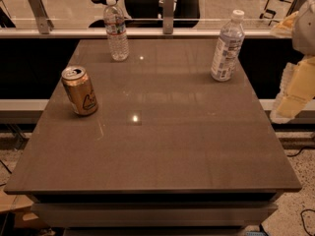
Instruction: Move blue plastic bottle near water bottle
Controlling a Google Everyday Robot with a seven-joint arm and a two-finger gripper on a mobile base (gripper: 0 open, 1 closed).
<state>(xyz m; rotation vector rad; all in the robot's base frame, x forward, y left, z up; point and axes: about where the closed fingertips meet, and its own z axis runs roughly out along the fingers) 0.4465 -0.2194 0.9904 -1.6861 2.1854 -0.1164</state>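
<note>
The blue plastic bottle (227, 46), bluish with a white cap and a large pale label, stands upright at the table's far right. The water bottle (115, 29), slim and ribbed with a red-banded label, stands upright at the far left-centre. The two bottles are far apart. My gripper (293, 93) shows as pale cream parts at the right edge of the view, beyond the table's right side. It is to the right of the blue plastic bottle, apart from it, and holds nothing that I can see.
A gold drink can (79, 90) stands upright near the left edge of the brown table (162, 146). A railing with metal posts (168, 4) runs behind the table's far edge. The table's right edge lies close to the arm.
</note>
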